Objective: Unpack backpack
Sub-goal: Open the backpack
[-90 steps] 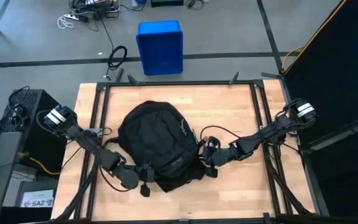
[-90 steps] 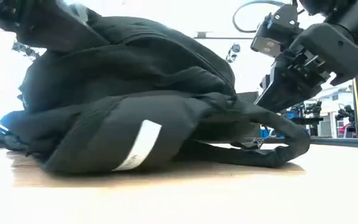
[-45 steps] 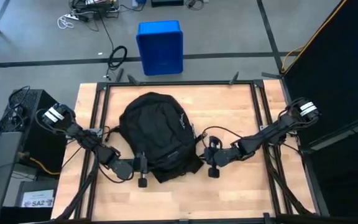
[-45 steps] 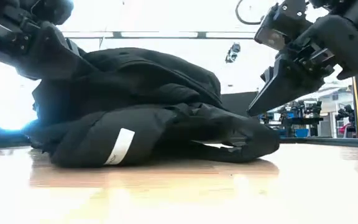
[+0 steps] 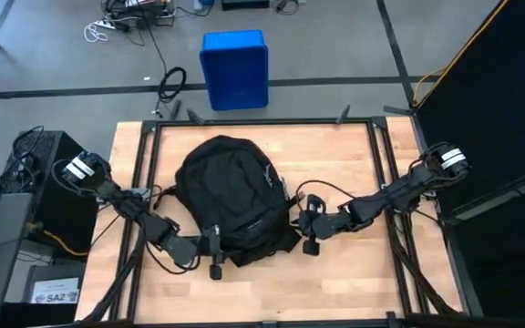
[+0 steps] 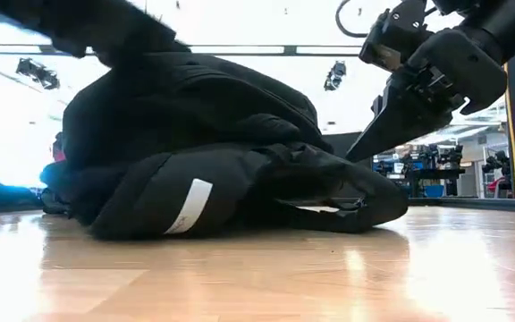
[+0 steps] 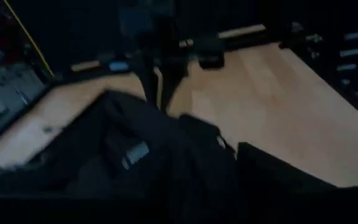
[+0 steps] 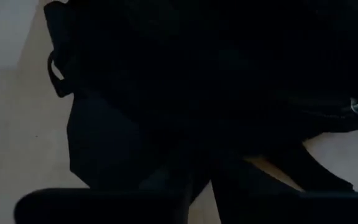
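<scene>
One backpack [image 5: 232, 198], two grippers, left [image 5: 213, 254] and right [image 5: 306, 223], one table [image 5: 354, 278], and one blue bin [image 5: 234, 68] at 12 o'clock are counted.

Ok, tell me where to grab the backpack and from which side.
Probably the loose lower edge of the backpack, coming in low from its right flank, where the right gripper already sits. The pack lies flat and slumped, so its bulging body offers no pinchable fold; the bottom fabric does.

The backpack [image 5: 231, 196] is soft, matt black cloth. The table [image 5: 335, 159] is pale wood, smooth with a slight sheen. A blue bin [image 5: 234, 67] looks like smooth plastic.
</scene>
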